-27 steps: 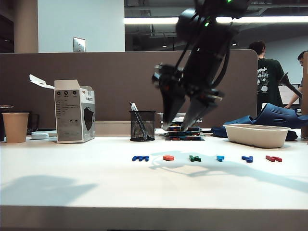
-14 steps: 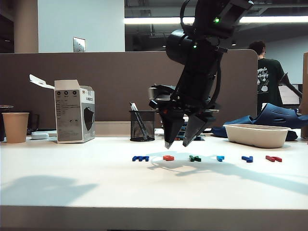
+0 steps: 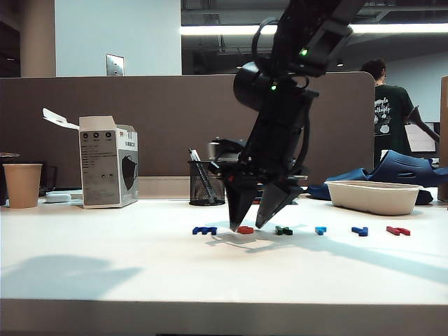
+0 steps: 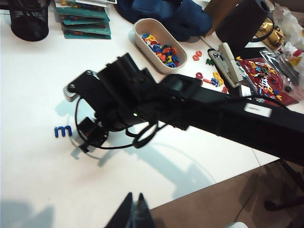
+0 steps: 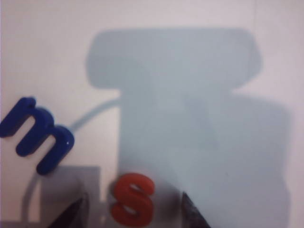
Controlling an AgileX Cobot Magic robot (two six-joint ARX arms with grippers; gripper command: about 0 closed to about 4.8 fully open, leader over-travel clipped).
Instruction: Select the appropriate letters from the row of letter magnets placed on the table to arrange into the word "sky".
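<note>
The appropriate letters lie flat in the row of letter magnets on the white table (image 3: 105,266): the orange-red "s" (image 3: 245,229), the dark green letter (image 3: 283,230) next along to the right, and the dark blue letter (image 3: 360,231) further right. Between the green and dark blue ones sits the tiny light-blue letter (image 3: 320,229); the red letter (image 3: 397,230) ends the row on the right, and the wider blue "m" (image 3: 204,229) ends it on the left. The row runs left to right across the exterior view, parallel to the table's front edge.

In the right wrist view the "s" (image 5: 133,200) stands roughly upright with a slight lean, its long axis pointing away from the camera, and the "m" (image 5: 37,134) lies tilted beside it, apart from it.

The right gripper (image 3: 251,224) points down over the "s", its fingers about half open, holding nothing. One fingertip (image 3: 234,222) comes down just left of the "s" and the other just right of it, so the letter lies between them. Whether the tips touch the table cannot be told.

The left gripper (image 4: 133,213) hangs well above the table on the left side, looking down on the right arm; its fingers (image 4: 124,216) look pressed together, with nothing between them.

A paper cup (image 3: 22,185), an open carton (image 3: 106,162), a mesh pen holder (image 3: 207,183) and a shallow tray (image 3: 374,197) stand further back.
</note>
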